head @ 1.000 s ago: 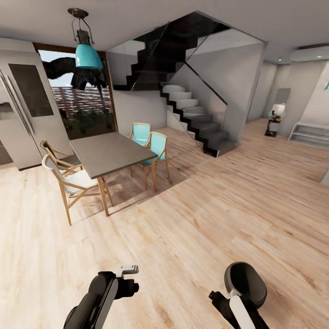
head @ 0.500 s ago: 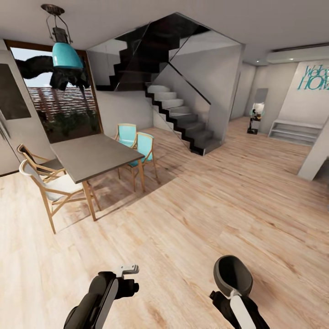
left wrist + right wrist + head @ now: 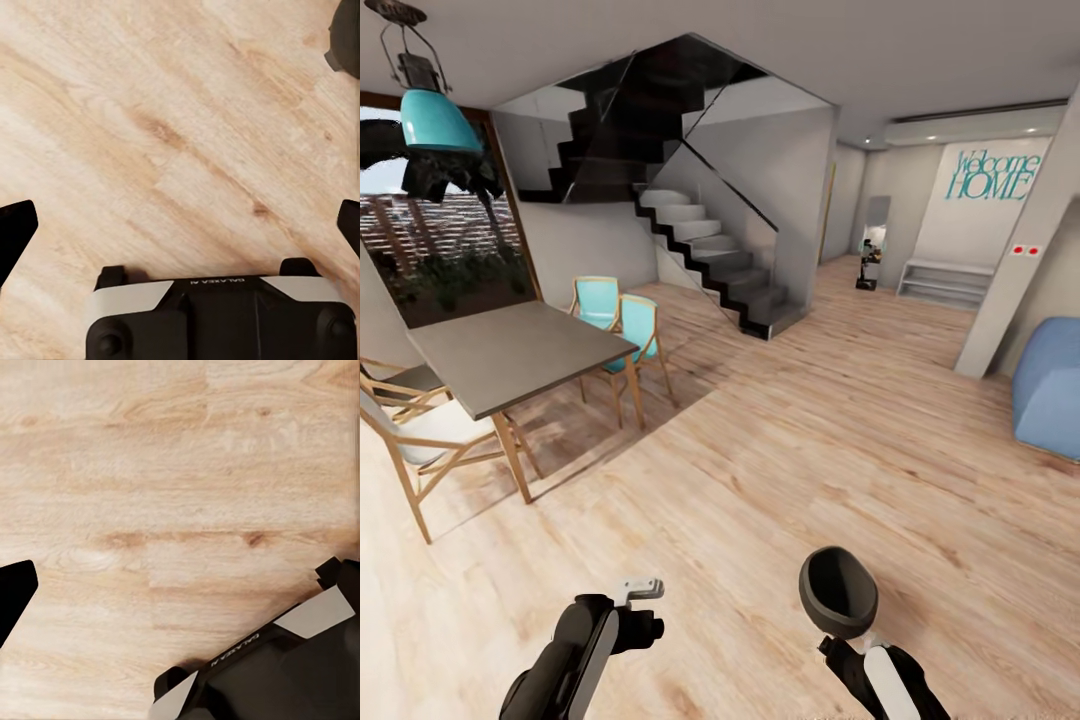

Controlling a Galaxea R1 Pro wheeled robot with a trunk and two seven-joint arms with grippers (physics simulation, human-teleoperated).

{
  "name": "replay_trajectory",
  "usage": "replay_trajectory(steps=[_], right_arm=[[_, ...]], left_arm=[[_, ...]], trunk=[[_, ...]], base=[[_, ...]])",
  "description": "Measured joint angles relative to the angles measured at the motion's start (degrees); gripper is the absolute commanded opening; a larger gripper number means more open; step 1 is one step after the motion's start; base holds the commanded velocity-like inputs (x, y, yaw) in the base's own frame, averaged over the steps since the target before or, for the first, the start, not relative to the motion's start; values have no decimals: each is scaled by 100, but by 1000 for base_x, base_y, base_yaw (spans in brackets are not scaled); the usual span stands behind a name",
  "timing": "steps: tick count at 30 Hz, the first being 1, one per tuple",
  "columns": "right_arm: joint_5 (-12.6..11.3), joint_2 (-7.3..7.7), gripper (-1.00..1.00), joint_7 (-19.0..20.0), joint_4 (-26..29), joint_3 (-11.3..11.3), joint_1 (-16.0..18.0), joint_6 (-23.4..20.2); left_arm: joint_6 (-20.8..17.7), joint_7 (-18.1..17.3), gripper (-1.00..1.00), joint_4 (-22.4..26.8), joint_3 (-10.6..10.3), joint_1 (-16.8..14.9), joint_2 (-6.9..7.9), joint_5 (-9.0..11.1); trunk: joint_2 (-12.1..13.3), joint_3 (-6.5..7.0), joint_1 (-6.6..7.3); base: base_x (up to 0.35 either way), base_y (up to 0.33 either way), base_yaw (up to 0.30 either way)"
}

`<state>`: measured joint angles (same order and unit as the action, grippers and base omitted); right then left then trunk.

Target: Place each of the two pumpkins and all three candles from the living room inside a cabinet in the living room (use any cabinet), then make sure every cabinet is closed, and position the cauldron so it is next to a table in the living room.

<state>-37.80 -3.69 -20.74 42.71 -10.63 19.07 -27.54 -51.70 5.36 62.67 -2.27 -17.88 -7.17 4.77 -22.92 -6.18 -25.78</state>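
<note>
One cauldron (image 3: 838, 592), matte black, round, wide-mouthed, is standing on the wooden floor (image 3: 780, 470) near the right gripper (image 3: 850, 640); that gripper's fingers are wide apart, empty. Left gripper (image 3: 180, 232) fingers are being held wide apart, empty.

The blue seat (image 3: 1052, 388) right of the staircase (image 3: 705, 255) is cut off by the head view's edge, as are the pendant lamp (image 3: 422, 105) and the pale wooden chair (image 3: 415, 440) on the far side of the dining table (image 3: 510, 355) from the staircase. A small dark object (image 3: 869, 262) on the floor in the hallway beyond the staircase is too small to identify. The right gripper does not hold the cauldron (image 3: 838, 592), and in both wrist views the fingers (image 3: 16, 229) show at the side edges.
</note>
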Motion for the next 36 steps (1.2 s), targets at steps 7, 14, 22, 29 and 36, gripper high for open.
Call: replay_trajectory(steps=[7,14,22,29,36], right_arm=[[1,8,100,0,0,0,0,10],[3,26,100,0,0,0,0,26],[0,26,100,0,-139,-7,-9,29],[5,26,100,0,-166,-6,-6,36],[6,26,100,0,-170,0,-7,216]], left_arm=[[2,0,100,-1,-1,1,13,-1],[2,0,100,-1,-6,-4,14,-3],[2,0,100,-1,-10,-1,23,-3],[3,0,100,-1,-10,-1,23,-2],[8,-2,100,-1,-10,-1,23,-3]], trunk=[[0,23,0],[0,26,0],[1,26,0],[0,27,0],[0,26,0]], base=[[212,-164,-269],[244,-219,-139],[250,-234,-154],[252,-209,-276],[256,-169,-143]])
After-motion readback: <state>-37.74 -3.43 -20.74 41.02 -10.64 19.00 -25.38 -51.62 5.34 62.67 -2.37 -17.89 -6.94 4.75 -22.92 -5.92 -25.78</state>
